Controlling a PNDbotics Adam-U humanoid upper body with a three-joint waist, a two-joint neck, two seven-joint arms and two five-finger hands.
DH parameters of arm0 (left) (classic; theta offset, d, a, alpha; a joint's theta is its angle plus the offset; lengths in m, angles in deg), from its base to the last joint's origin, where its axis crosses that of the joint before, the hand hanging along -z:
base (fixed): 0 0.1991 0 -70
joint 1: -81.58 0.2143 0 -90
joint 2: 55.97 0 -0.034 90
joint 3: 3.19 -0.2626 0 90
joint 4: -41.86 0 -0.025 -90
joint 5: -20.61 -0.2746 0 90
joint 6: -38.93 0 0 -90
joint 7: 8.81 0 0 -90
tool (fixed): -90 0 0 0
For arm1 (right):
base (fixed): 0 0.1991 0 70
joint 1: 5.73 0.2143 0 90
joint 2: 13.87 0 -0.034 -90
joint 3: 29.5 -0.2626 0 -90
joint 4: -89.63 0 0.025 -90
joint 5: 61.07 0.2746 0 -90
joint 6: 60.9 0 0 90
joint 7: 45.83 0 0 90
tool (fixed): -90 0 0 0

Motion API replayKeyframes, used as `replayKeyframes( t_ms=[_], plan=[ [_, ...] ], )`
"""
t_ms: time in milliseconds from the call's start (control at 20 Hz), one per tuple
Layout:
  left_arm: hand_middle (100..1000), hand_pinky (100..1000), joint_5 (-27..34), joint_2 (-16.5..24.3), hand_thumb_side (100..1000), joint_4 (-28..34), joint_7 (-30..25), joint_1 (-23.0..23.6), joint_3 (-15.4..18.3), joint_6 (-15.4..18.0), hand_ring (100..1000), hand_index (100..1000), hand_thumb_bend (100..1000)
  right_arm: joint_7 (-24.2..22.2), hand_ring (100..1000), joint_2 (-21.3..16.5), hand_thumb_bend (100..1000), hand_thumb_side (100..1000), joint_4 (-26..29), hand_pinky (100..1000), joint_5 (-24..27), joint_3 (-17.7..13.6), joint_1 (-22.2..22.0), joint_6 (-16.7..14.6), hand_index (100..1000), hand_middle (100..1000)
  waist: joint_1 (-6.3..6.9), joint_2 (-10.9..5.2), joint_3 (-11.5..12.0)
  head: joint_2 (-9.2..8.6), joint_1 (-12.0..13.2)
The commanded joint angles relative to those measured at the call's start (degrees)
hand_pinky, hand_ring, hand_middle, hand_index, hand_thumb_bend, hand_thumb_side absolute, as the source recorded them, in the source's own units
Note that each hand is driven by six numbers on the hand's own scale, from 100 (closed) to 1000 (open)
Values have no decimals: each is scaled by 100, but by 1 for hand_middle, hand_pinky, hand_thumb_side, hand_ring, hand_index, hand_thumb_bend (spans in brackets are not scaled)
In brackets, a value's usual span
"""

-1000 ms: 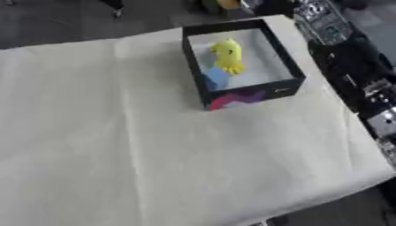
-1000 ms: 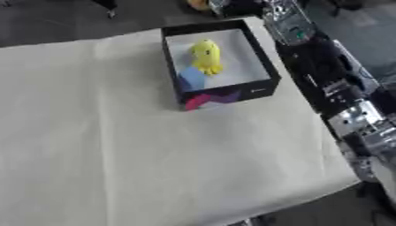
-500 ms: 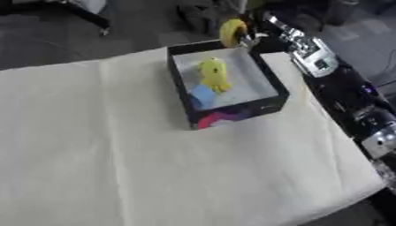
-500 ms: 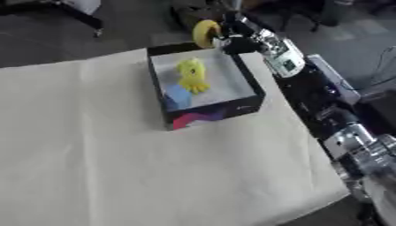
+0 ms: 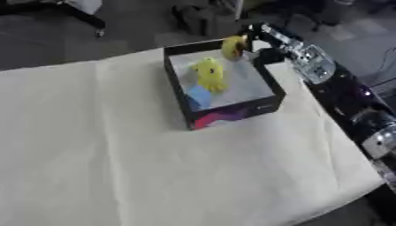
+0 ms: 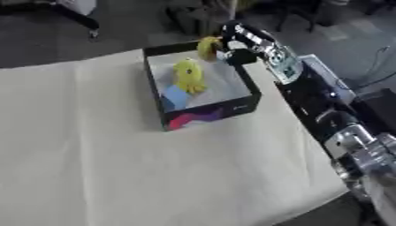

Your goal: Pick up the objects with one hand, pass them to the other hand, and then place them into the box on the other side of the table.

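Observation:
A black box (image 5: 177, 90) with a white inside stands on the far right of the cream-covered table (image 5: 116, 154). A yellow toy (image 5: 209, 74) and a small blue block (image 5: 199, 96) lie in it. My right arm reaches in from the lower right along the table's right edge. My right hand (image 6: 234, 43) is at the box's far right corner, curled round a yellow round object (image 5: 233, 47) that hangs just over the far rim. My left hand shows in no view.
The cream cloth covers the whole table to the left of and in front of the box. Beyond the far edge are dark floor, chair legs (image 5: 85, 20) and dark clutter (image 5: 201, 17). The table's right edge runs under my right arm.
The camera has tilted, shifting the whole picture. My right arm has moved with the yellow round object and brought it down to the box's far rim.

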Motion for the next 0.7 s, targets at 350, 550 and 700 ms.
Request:
replayKeyframes(
  t_ms=[350,550,700],
  plan=[
    [706,859,-61,197,475,169,124,-19,174,-52,718,799,325,14,1000,-309,100,100,90,953,-1295,-259,23,-986,1000,786,-27,-87,10,167,192],
    [709,858,-37,128,470,264,289,10,344,-122,714,803,319,286,1000,-38,100,421,600,978,214,-549,-93,-403,1000,827,-33,-75,37,180,341],
    [729,856,-2,28,507,390,526,54,602,-264,715,822,292,157,1000,277,100,530,1740,994,2204,-837,-320,353,1000,870,-44,-71,49,162,613]
  ],
)
